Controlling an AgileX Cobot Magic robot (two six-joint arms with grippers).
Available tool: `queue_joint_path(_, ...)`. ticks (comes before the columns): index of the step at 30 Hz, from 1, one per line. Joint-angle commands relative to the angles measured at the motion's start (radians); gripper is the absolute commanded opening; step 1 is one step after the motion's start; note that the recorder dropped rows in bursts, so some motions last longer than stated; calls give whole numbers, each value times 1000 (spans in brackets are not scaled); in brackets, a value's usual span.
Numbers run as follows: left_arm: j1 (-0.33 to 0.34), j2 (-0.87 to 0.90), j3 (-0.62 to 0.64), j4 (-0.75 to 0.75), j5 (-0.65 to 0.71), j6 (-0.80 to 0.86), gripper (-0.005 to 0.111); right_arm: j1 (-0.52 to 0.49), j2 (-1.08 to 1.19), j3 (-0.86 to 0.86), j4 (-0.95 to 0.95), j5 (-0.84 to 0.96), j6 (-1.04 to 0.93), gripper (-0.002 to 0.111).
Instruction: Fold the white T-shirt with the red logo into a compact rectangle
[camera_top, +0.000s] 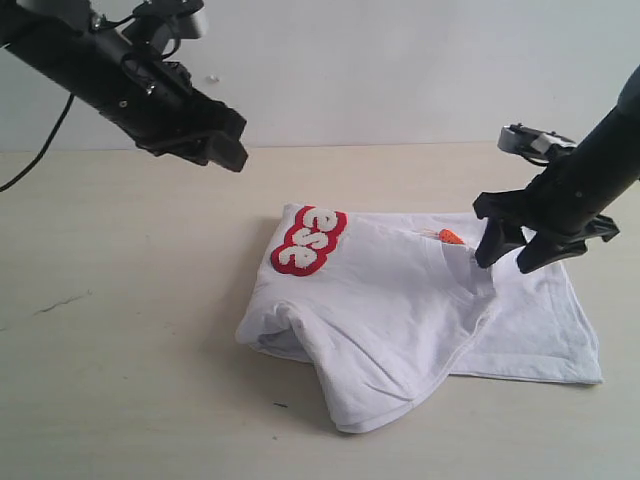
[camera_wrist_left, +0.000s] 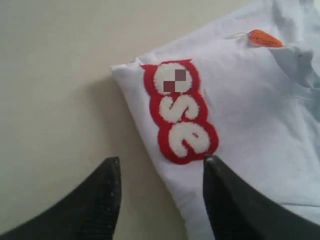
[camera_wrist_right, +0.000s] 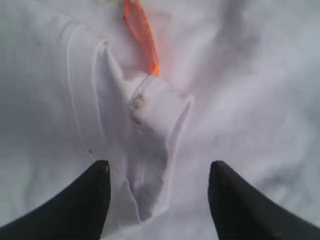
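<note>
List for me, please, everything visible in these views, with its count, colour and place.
thin white cotton T-shirt: one, white, partly folded and rumpled, mid-table
fuzzy red-outlined logo strip: one, red and white, on the shirt's far left corner in the exterior view, only part showing
small orange neck tag: one, orange, at the shirt's neckline
smooth pale beige table: one, beige, under everything
thin black cable: one, black, far left
left gripper: one, black, open, raised beside the logo
right gripper: one, black, open, low over the neckline by the tag
</note>
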Motion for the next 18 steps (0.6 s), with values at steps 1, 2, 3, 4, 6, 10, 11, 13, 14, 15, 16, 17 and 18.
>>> queue_joint_path(1,38,-22,35,0,-23,17,50,3,49,5,162,-38,-139,57)
queue_joint_path(2,44,-22,35,-2,-25,17,50,3,57,5,175,-46,-155,57)
queue_joint_path(3,45,-22,35,-4,-25,17,50,3,63,5,175,-60,-156,57)
queue_joint_path(4,49,-22,35,-4,-28,18,50,3,72,5,162,-72,-156,57)
queue_joint_path(6,48,-22,35,-4,-35,18,50,3,83,5,143,-97,-154,57)
queue_joint_path(10,48,-22,35,-7,-53,20,50,3,94,5,149,-134,-156,57)
queue_joint_path(11,48,-22,35,-7,-55,20,50,3,97,5,167,-140,-177,57)
queue_joint_path(13,48,-22,35,-7,-57,20,50,3,100,5,205,-143,-219,56)
queue_joint_path(14,48,-22,35,-7,-57,20,50,3,100,5,231,-143,-238,56)
queue_joint_path(15,48,-22,35,-7,-57,20,50,3,100,5,253,-138,-254,55)
queue_joint_path(16,48,-22,35,-7,-57,20,50,3,100,5,279,-133,-278,54)
queue_joint_path(17,48,-22,35,-7,-57,20,50,3,100,5,299,-128,-295,54)
queue_joint_path(18,48,-22,35,-7,-57,20,50,3,100,5,301,-123,-301,53)
